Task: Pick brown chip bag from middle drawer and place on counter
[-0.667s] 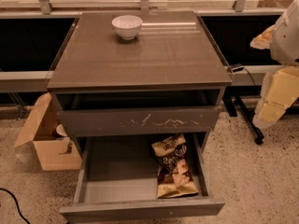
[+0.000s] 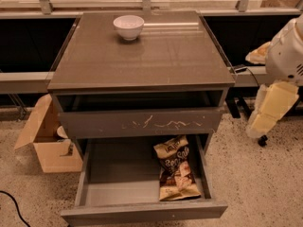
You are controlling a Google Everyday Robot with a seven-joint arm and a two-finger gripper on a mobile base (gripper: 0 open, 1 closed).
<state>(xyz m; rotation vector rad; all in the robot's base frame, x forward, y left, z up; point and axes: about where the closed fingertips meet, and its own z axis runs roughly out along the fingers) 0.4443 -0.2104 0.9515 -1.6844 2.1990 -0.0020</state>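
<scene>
The brown chip bag (image 2: 176,174) lies flat in the right half of the open middle drawer (image 2: 118,183), its dark middle and tan ends facing up. The drawer is pulled out below a closed front panel with white scratches. The counter (image 2: 156,56) is the glossy grey-brown top of the cabinet. My gripper (image 2: 259,126) hangs at the right of the cabinet, above counter height, apart from the bag and outside the drawer. The white arm (image 2: 286,51) rises above it at the right edge.
A white bowl (image 2: 129,26) stands on the counter's far middle. An open cardboard box (image 2: 45,141) sits on the speckled floor left of the cabinet. A black cable (image 2: 12,205) lies at the bottom left. A window ledge runs behind.
The arm and gripper have shifted slightly down and to the left, closer to the cabinet's right side. The bag, drawer and bowl have not moved.
</scene>
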